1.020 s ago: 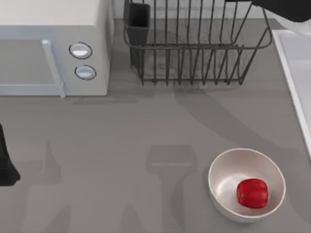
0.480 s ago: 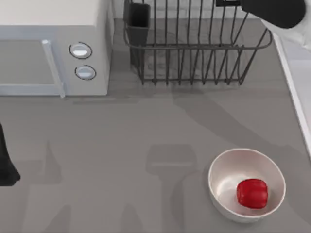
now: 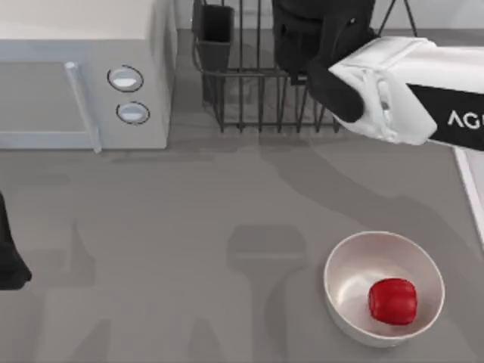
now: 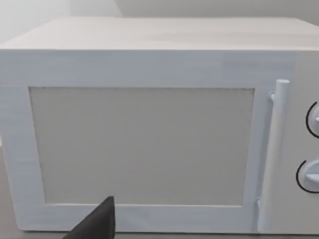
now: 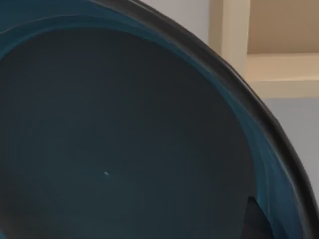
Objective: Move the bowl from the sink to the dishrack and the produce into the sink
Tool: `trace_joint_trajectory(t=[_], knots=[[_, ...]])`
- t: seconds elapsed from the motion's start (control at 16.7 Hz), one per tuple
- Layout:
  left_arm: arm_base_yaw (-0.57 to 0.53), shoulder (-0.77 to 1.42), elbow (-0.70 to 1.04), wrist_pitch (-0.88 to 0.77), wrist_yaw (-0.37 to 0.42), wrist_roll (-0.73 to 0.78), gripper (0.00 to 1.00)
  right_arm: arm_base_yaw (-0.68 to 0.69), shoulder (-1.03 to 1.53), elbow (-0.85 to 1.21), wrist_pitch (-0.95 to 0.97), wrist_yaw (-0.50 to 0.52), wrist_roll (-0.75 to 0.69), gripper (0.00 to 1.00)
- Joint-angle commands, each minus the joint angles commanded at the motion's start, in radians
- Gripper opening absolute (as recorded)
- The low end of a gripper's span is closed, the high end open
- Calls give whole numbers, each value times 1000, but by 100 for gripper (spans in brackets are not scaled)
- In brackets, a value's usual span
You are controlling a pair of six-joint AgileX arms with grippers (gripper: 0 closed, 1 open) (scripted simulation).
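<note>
The teal-blue bowl [image 5: 124, 139] sits very close in the right wrist view, hollow side toward the camera, with one dark fingertip [image 5: 256, 221] at its rim. My right gripper [image 3: 321, 38] is shut on the bowl and hangs over the dark wire dishrack [image 3: 242, 91] near its right half. The white right arm reaches in from the right. The red produce [image 3: 392, 301] lies inside a plain white bowl [image 3: 349, 276] at the front right. A strip of the sink [image 3: 475, 198] runs along the right edge. My left gripper [image 3: 9, 261] is parked at the left edge.
A white microwave [image 3: 76, 76] with two round knobs stands at the back left, and its door [image 4: 144, 144] faces the left wrist camera. A black utensil cup [image 3: 215, 34] stands in the dishrack's left corner. Bare grey counter lies between the microwave and the white bowl.
My right arm has swung in from the back right corner, leftward and forward, and now covers the dishrack's right half. The produce, the white bowl and the left arm have not moved.
</note>
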Motion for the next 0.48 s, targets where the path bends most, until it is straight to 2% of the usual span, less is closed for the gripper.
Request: trace_joint_trajectory(t=[0.24, 0.48], knots=[[0, 0, 0, 0, 0, 0, 100, -48, 89, -94, 167, -44, -4, 0], [0, 0, 0, 0, 0, 0, 100, -54, 100, -107, 186, -51, -5, 0]])
